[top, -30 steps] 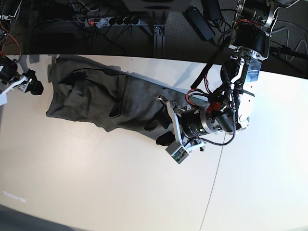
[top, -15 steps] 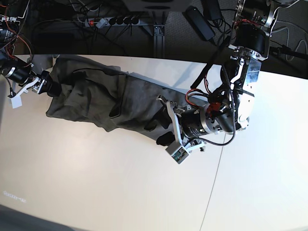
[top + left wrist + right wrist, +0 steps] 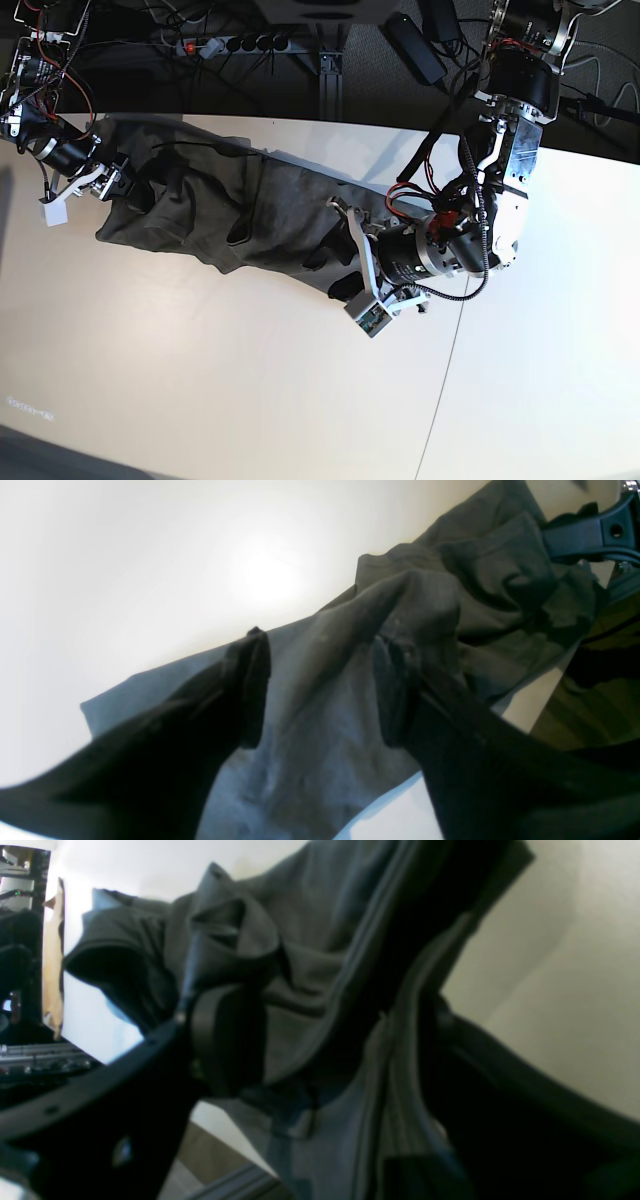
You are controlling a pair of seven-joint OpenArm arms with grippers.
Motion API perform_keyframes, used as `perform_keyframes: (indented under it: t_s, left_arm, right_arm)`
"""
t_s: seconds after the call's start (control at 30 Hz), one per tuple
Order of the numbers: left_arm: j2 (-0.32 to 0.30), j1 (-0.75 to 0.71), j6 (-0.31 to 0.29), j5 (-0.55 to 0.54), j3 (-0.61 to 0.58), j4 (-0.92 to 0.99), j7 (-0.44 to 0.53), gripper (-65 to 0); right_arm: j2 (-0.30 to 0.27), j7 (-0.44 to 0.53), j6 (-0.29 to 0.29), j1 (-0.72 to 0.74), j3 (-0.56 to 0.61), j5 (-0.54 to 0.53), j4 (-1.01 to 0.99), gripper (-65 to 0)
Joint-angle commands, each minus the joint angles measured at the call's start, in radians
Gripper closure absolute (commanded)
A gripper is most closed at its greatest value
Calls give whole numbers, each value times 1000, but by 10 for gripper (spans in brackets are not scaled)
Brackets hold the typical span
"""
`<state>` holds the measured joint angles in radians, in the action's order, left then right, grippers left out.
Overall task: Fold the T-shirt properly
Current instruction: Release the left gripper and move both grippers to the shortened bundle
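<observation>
Left gripper [image 3: 320, 690]: jaws apart, over a raised ridge of cloth. Both fingers hover above the fabric; not yet pinched, as far as the wrist view shows. Judged reason: lined up to gather this end of the T-shirt [image 3: 230, 205] for a fold.

Right gripper [image 3: 320, 1040]: jaws spread wide, cloth bunched between them. A rumpled fold sits against one finger [image 3: 225, 1040] and a hem or seam runs between the two. Whether any cloth is actually gripped I cannot tell.

Outward: the T-shirt lies as a long crumpled band on the table [image 3: 200, 380], stretched between the two grippers, one at each end. Probably set for a paired lift. The fold looks barely begun.
</observation>
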<state>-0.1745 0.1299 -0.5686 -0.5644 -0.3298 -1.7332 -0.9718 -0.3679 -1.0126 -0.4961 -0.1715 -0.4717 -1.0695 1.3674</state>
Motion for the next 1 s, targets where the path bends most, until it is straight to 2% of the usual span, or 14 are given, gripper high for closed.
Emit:
perform_keyframes:
  t_s: [0.0,0.2,0.23,0.3,0.4,0.43,0.5,0.63,0.73,0.97]
  left_arm:
    - [2,18,-20,-11,3,-14,25,-355]
    - [2,16,-20,-11,3,-14,25,-355]
    - [2,16,-20,-11,3,-14,25,-355]
    - [2,16,-20,-11,3,-14,25,-355]
    - [2,16,-20,-12,3,-14,26,-355]
    - [2,16,-19,-13,3,-14,26,-355]
    - [2,16,-20,-16,3,-14,30,-354]
    - [-4,16,-19,-17,17,-14,33,-354]
    - [-13,16,-19,-24,66,-14,32,-354]
    - [-51,-25,-20,-53,171,-14,29,-354]
  right_arm:
    - [-5,-30,-43,-1,4,34,3,-445]
    - [0,21,-43,-1,9,75,3,-441]
    - [0,25,-43,-1,10,83,3,-419]
    - [0,29,-43,-1,18,86,3,-301]
    - [0,30,-43,-1,33,86,3,-58]
    - [0,35,-43,-1,36,86,3,0]
    - [0,56,-43,-1,35,107,3,0]
    - [-2,127,-43,-1,30,244,3,0]
    - [-18,165,-43,-1,8,298,3,0]
    - [-154,175,-42,-1,-115,319,3,0]
